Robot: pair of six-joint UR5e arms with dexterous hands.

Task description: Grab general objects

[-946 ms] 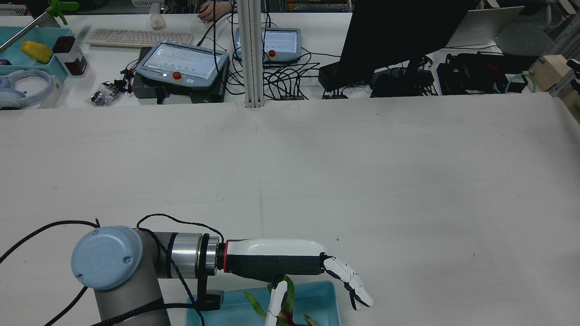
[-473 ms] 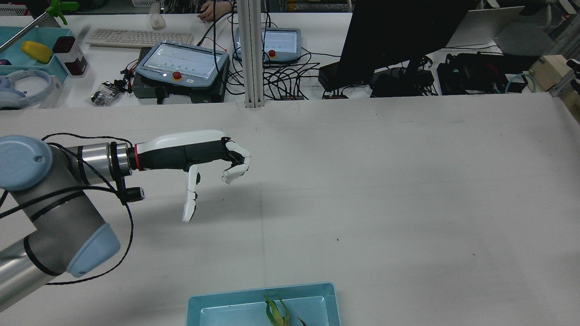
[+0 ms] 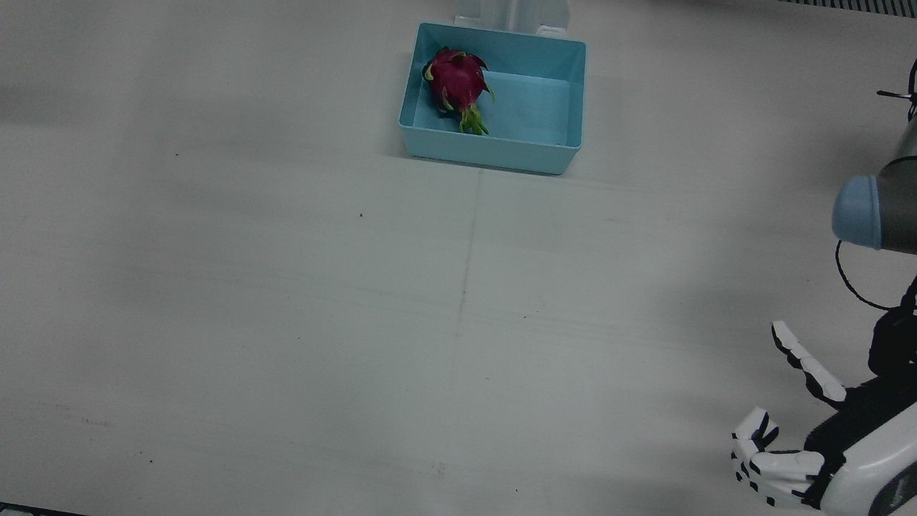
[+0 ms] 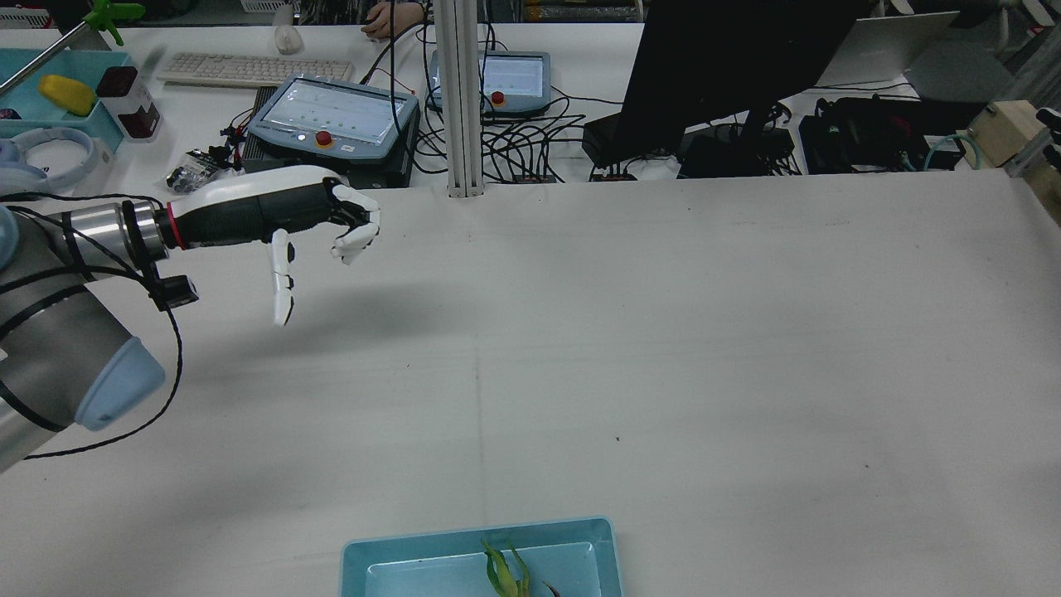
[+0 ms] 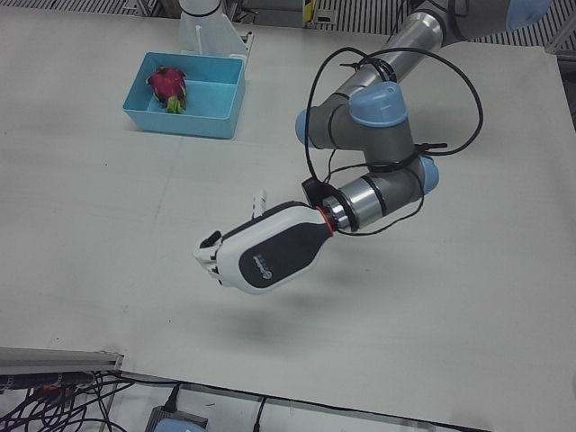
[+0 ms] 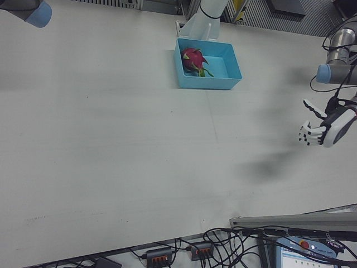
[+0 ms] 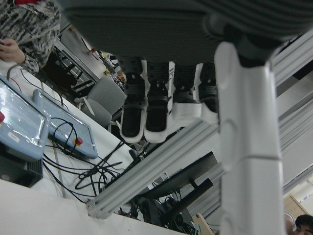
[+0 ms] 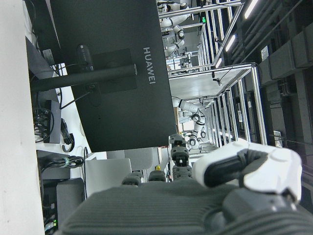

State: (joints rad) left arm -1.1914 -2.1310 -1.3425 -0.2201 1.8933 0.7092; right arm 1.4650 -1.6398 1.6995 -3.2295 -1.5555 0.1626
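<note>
Left hand (image 4: 319, 220) empty, fingers loosely curled, held over far worktop (image 4: 663, 332). Dragonfruit (image 3: 457, 77) in bin (image 3: 494, 150): approached from above, fingers spread wide first. Right hand: open and empty.

Even overhead light, soft shadows on the table (image 4: 663, 332) (hand views blurred up close)
</note>
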